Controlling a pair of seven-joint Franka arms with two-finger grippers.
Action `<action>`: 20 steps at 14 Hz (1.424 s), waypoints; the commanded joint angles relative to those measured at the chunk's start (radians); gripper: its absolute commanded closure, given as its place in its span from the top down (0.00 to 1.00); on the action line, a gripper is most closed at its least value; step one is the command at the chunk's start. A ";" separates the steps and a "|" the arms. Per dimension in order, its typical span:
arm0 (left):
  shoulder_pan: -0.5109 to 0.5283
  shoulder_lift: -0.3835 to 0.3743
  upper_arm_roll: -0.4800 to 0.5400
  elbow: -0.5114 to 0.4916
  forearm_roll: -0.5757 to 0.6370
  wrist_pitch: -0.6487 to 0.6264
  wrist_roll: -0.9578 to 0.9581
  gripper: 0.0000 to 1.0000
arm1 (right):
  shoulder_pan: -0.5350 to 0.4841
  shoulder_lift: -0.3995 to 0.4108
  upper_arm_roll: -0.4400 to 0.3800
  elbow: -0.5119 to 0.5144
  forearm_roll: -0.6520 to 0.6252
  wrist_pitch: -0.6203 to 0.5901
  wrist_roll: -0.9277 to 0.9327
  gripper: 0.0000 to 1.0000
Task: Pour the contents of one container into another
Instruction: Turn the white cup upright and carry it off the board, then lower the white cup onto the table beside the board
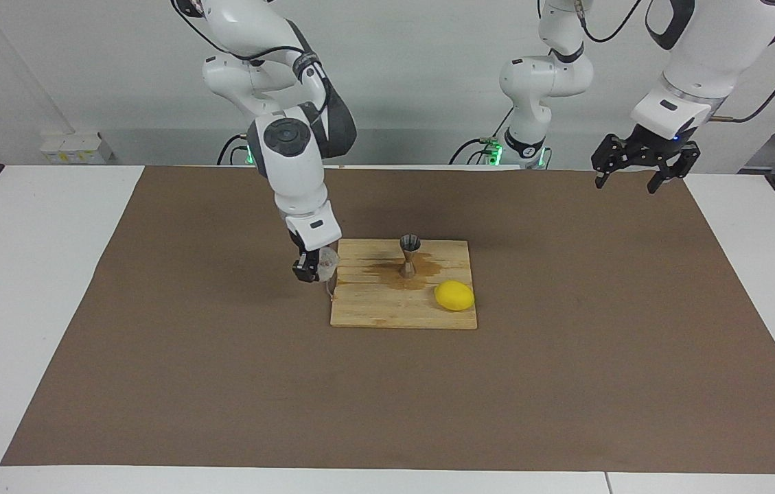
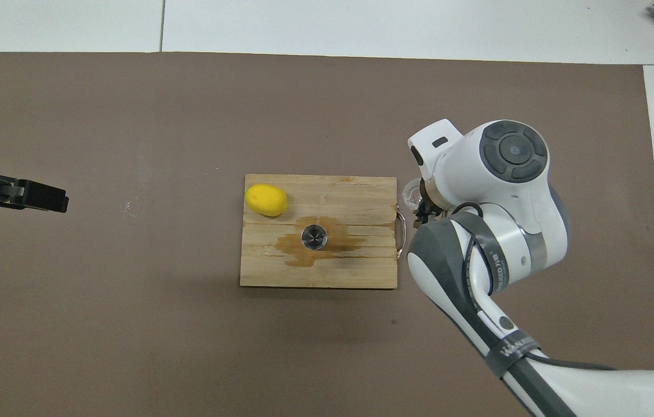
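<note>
Gripping the cup (image 1: 327, 263) left of centre, my right gripper (image 1: 310, 269) hovers off the board (image 1: 387, 312); I must next set it down.

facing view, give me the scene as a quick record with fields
surface: brown mat on a white table
board: wooden cutting board, wet brown stain around the jigger
jigger: silvery hourglass metal jigger, upright on the board
cup: small clear faceted glass cup, held beside the board's edge toward the right arm's end
lemon: yellow lemon on the board
right gripper: shut on the cup
left gripper: open, waiting above the mat
</note>
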 commanded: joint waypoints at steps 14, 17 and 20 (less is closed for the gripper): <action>0.000 0.030 0.007 0.054 0.017 0.008 0.039 1.00 | -0.272 -0.037 0.011 -0.311 0.283 0.268 -0.600 0.44; 0.000 0.027 0.007 0.052 0.017 -0.003 0.040 1.00 | -0.266 -0.019 0.013 -0.345 0.285 0.346 -0.611 0.44; -0.001 0.027 0.007 0.047 0.017 -0.004 0.043 1.00 | -0.302 -0.017 0.011 -0.357 0.285 0.346 -0.679 0.44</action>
